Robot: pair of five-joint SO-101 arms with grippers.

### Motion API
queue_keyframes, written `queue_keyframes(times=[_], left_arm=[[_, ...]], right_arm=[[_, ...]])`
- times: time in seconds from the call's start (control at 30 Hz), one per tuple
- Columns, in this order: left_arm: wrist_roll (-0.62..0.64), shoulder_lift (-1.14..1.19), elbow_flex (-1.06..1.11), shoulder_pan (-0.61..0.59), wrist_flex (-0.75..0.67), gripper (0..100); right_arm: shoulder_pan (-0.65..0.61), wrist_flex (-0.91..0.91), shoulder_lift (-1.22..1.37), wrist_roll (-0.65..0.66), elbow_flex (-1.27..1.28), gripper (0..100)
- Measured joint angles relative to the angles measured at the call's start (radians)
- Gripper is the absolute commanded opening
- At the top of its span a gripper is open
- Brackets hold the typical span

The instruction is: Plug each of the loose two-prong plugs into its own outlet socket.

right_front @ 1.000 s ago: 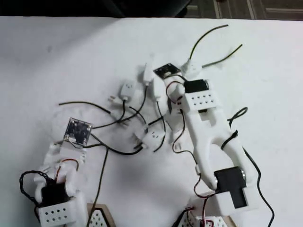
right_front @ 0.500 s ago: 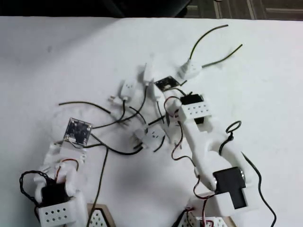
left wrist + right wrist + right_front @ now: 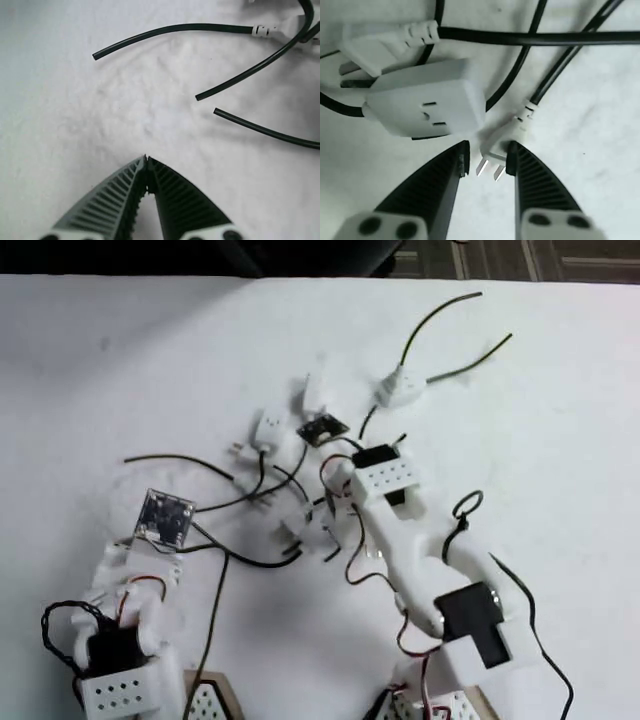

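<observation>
A white two-prong plug lies on the counter between the parted fingers of the right gripper. One finger touches it, and its prongs point back toward the wrist. Just beside it sits an outlet socket, which partly hides another plug. The left gripper is closed on nothing, near loose cord ends.

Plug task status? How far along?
Done: nothing I can see; no plug shows seated. In hand: the right gripper is open astride a loose plug, prongs bare, beside an outlet socket. The left gripper is shut over bare table. Remaining: every plug, including the second plug by that socket.
</observation>
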Motion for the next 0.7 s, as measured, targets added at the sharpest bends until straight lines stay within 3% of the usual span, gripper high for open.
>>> queue_keyframes(times=[0.17,0.57,0.7], left_arm=[[0.000,0.000,0.000,0.000,0.000,2],[0.000,0.000,0.000,0.000,0.000,2],[0.000,0.000,0.000,0.000,0.000,2]], right_arm=[[0.063,-0.005,0.051,0.040,-0.029,12.3],[0.069,0.002,0.060,0.064,-0.029,11.8],[0.094,-0.018,0.060,0.064,-0.029,3.9]])
